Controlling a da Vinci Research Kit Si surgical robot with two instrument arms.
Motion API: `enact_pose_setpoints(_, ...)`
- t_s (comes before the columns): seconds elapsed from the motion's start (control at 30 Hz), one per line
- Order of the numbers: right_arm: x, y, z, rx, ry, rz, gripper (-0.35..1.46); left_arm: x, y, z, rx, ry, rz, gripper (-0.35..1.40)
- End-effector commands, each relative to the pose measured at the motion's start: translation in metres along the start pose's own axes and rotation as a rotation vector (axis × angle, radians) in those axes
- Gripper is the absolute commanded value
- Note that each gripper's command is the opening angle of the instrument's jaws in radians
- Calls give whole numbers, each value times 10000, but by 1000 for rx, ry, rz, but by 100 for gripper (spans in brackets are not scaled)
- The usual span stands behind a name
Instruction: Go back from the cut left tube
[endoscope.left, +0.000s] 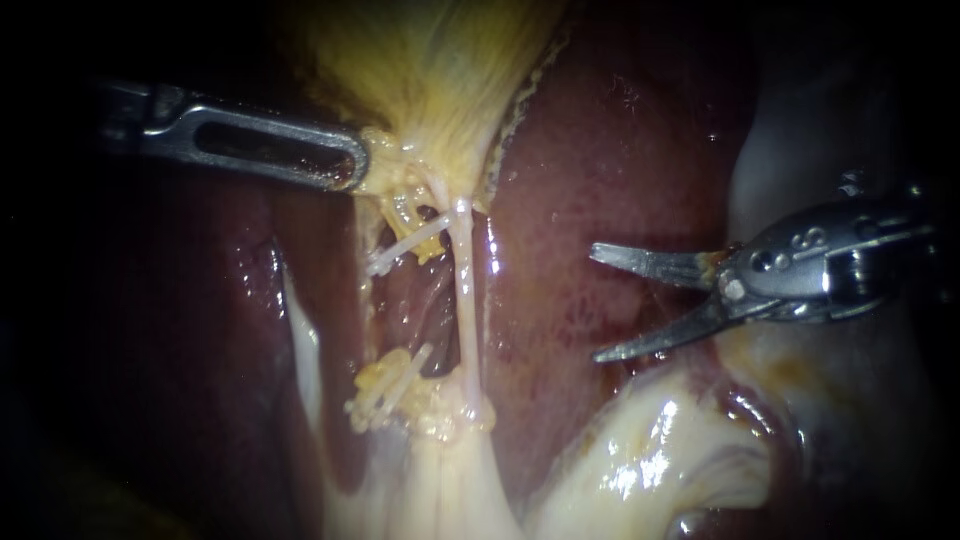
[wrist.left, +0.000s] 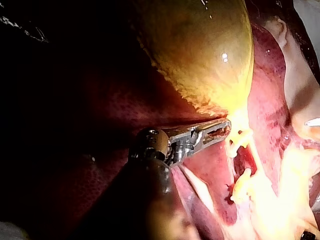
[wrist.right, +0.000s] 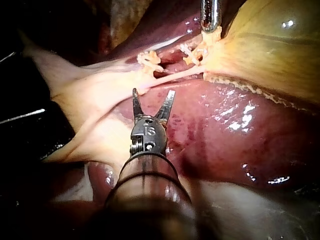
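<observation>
your right instrument (endoscope.left: 600, 303), jaws wide w/ nothing between, sits well apart from the cut left tube (endoscope.left: 405, 243), which lies straight ahead of its tips, beyond the uncut tube (endoscope.left: 465, 300). back out along yr shaft. left instrument (endoscope.left: 355, 165) grips gallbladder (endoscope.left: 440, 70).

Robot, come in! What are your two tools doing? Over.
Left instrument jaws shut on gallbladder. Right instrument jaws open, empty, over liver. Cut left tube well clear of it. Uncut tube in the way.

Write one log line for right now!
left instrument: shut on gallbladder | right instrument: jaws open, apart from cut left tube
</observation>
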Motion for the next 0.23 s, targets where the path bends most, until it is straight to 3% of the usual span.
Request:
enact_pose_setpoints(0.03, 0, 0, 0, 0, 1, 0, 145, 0, -1, -1, 0, 0, 0, -35)
enact_pose_setpoints(0.23, 4, 1, 8, 40, 7, 32, 143, 0, 0, -3, 1, 1, 0, -35)
